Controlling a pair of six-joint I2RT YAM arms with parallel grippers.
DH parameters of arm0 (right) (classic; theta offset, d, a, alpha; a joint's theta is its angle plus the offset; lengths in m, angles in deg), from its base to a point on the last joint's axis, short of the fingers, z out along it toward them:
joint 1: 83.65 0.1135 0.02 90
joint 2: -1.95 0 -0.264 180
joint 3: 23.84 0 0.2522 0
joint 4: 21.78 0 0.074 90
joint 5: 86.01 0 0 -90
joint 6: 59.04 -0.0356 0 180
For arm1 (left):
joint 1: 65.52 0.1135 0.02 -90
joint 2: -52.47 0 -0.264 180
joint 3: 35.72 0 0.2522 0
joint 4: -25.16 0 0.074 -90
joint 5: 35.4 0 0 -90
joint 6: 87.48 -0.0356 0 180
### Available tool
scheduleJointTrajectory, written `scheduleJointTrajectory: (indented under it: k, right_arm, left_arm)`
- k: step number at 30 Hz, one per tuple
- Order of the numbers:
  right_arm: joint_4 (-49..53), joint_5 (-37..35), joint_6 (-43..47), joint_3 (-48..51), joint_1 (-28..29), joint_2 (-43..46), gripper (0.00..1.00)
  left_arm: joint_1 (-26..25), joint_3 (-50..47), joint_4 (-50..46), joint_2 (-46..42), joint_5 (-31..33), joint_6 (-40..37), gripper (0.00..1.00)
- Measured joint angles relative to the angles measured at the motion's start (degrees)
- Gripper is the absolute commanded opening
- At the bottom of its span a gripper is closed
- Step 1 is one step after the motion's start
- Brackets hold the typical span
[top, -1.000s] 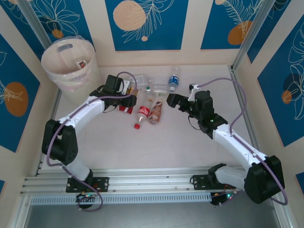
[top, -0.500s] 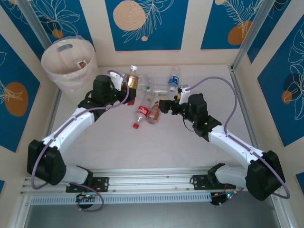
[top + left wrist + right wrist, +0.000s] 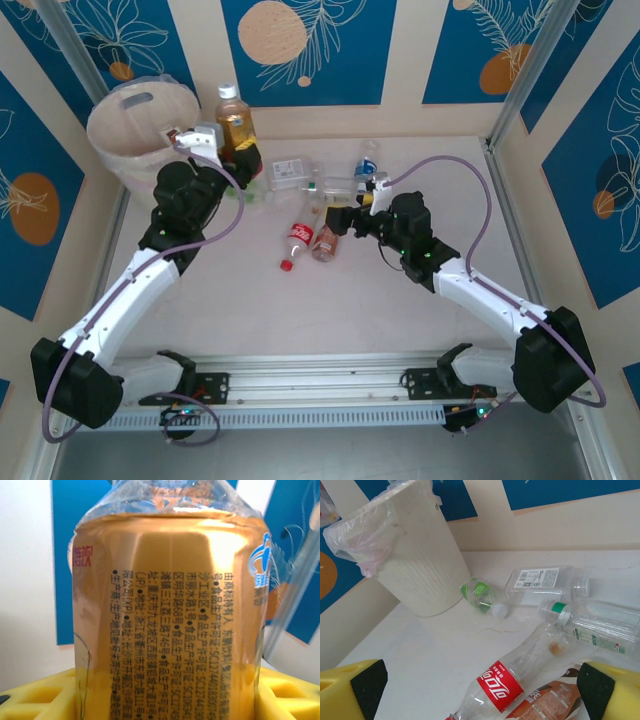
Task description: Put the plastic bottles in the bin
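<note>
Your left jaws grip an amber-labelled bottle (image 3: 235, 118) upright just right of the bin (image 3: 128, 160), not yet dropped in, while your right jaws hang wide open over the cola bottle (image 3: 300, 238), one of about six bottles left lying on the surface (image 3: 300, 310).

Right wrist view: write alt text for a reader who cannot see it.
Several bottles lie on a white table, a red-label bottle nearest, seen between the yellow fingers of the open right gripper. Behind them at left stands a cream bin lined with a clear bag.
</note>
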Motion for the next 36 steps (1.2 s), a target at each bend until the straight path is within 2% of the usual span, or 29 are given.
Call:
scheduleJointTrajectory:
  k: [9,17,25,32,36]
  right_arm:
    - [-0.04,0.13,0.02,0.0,0.31,-0.04,1.0]
    - [0.15,0.13,0.02,0.0,0.57,0.17,1.0]
    - [0.74,0.13,0.0,-0.57,0.66,0.33,1.0]
    - [1.44,-0.09,0.0,-1.03,1.18,0.39,1.0]
    - [2.27,-0.22,0.0,-1.07,1.42,0.44,1.0]
  left_arm:
    - [2.47,4.33,9.57,3.13,14.1,-5.79,0.0]
    - [10.4,19.12,5.38,11.72,20.72,-11.19,0.0]
    - [18.08,23.04,2.47,17.77,22.05,-17.44,0.0]
    - [24.9,32.76,-8.98,27.93,20.37,-20.39,0.0]
    - [27.06,33.86,-12.46,30.58,18.91,-22.12,0.0]
